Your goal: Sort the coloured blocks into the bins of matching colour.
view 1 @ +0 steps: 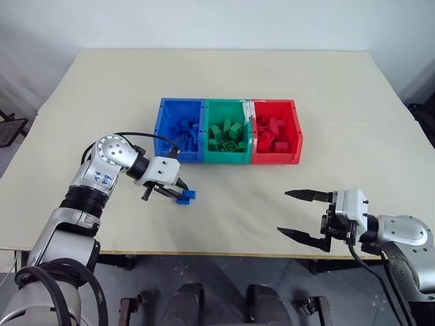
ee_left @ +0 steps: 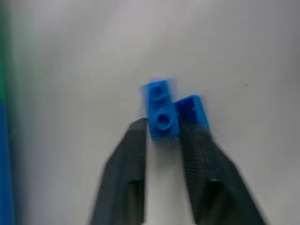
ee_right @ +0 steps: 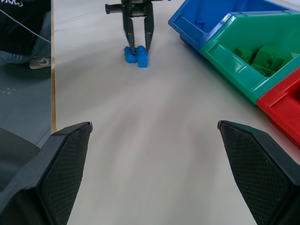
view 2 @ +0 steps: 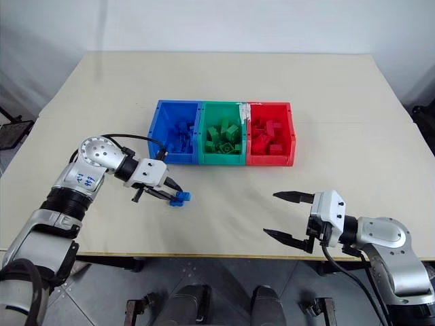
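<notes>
In the lower left of the head views, the left gripper (view 1: 178, 193) has its two black fingers (ee_left: 133, 154) drawn in on a small blue brick (ee_left: 161, 112) lying on the table (view 1: 95, 88). In the left wrist view that brick sits between the tips, stud side up, with a second blue brick (ee_left: 194, 110) touching it just past one finger. The grip looks like a pinch across the brick's narrow sides, probably so it can be lifted clear of its neighbour; whether the brick is off the table cannot be told. Both loose bricks lie below the blue bin (view 1: 181, 128), near its front wall but apart from it.

In the lower right of the head views, the right gripper (view 1: 304, 214) hangs over the table's near edge with its fingers spread wide and nothing between them. It points across the table toward the left gripper, seemingly parked out of the way while the other arm works.

At the centre of the frame the three joined bins stand in a row. The blue bin on the left holds several blue bricks, the green bin (view 1: 228, 130) in the middle a heap of green ones, and the red bin (view 1: 275, 131) on the right a heap of red ones. The sorting appears nearly done, with only the two blue bricks still outside.
</notes>
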`<action>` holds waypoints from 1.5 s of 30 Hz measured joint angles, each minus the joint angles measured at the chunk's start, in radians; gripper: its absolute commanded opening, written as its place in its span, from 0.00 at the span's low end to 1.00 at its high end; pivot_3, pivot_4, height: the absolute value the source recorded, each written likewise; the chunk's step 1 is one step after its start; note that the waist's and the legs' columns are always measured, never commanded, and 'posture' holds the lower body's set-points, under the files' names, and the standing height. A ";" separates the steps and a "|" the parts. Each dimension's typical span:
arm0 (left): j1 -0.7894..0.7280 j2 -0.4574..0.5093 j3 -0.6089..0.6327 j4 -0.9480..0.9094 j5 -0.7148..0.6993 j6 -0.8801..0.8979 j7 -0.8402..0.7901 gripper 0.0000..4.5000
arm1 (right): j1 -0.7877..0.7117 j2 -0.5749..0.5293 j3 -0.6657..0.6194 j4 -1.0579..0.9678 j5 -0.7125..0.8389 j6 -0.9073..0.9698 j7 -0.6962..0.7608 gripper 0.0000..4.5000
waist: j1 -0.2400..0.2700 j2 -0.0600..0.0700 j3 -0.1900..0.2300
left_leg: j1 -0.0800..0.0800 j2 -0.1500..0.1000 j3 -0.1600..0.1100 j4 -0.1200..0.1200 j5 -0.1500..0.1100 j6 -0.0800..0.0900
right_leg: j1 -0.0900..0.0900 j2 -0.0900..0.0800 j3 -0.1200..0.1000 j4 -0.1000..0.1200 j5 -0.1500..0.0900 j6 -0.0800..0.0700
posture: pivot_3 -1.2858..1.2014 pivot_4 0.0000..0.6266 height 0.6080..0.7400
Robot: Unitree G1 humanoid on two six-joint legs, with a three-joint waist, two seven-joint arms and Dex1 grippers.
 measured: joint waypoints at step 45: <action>0.097 -0.022 0.041 -0.185 -0.048 0.260 0.121 0.32 | -0.023 0.007 0.032 0.021 -0.006 -0.008 0.011 1.00 | 0.000 0.000 0.000 | -0.001 0.000 0.000 0.000 0.000 0.000 | -0.001 0.000 0.000 0.000 0.000 0.000 | 0.52 0.24 1.00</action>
